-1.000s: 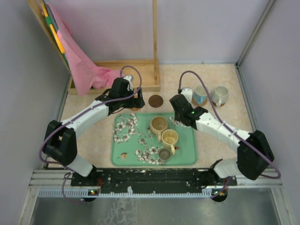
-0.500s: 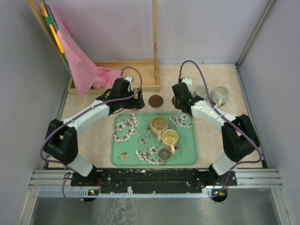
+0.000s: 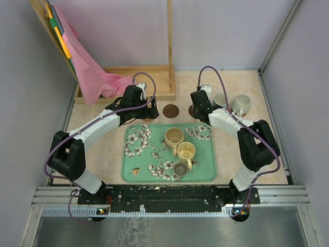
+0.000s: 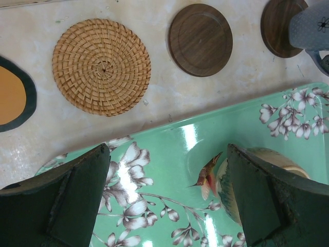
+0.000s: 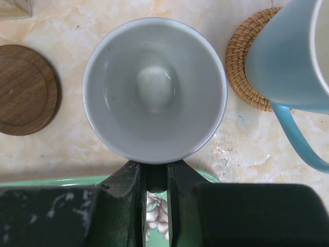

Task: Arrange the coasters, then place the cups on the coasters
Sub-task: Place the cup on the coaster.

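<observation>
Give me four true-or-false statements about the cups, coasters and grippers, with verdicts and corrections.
1. The tan cup, yellow cup and small dark cup stand on the green tray. True.
2. The left gripper is shut on a coaster. False: it is open and empty.
3. The right gripper is shut on the grey cup. True.
4. The pale blue cup stands on a dark wooden coaster. False: a woven coaster lies under it.
</observation>
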### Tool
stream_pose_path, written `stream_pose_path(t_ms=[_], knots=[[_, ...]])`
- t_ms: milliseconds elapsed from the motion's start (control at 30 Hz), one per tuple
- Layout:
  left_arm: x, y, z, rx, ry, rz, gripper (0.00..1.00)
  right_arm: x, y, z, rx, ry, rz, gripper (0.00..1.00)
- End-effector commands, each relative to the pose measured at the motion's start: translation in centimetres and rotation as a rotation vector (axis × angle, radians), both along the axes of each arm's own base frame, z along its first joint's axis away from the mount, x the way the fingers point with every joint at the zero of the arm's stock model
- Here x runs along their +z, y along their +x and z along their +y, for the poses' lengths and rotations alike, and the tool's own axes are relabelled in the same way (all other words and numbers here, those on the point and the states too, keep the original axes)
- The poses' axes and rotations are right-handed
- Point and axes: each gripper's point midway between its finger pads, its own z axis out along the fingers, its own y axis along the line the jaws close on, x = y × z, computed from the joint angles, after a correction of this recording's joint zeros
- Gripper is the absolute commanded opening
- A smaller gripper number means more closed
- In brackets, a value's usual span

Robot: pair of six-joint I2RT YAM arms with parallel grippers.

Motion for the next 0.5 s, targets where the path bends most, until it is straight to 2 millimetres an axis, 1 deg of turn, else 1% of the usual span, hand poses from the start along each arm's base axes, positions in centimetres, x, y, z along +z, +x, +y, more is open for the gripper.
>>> stream_pose_path(t_ms=[0,167,467], knots=[[0.52,0.34,-0.47,-0.008,-0.001,-0.01,1.0,3.46,3.75,1.22,-0.015,0.053,-0.146,0.0],[0.54,0.27,-0.36,-0.006,0.0,-0.01,1.0,2.98,4.03,1.08,-0.021,0.049,-0.142,0.0],[0.42,0.17,-0.35,-0.007,0.002,-0.008,1.0,3.01,4.43,0.94,-0.03,0.049,-0.15,0.0]])
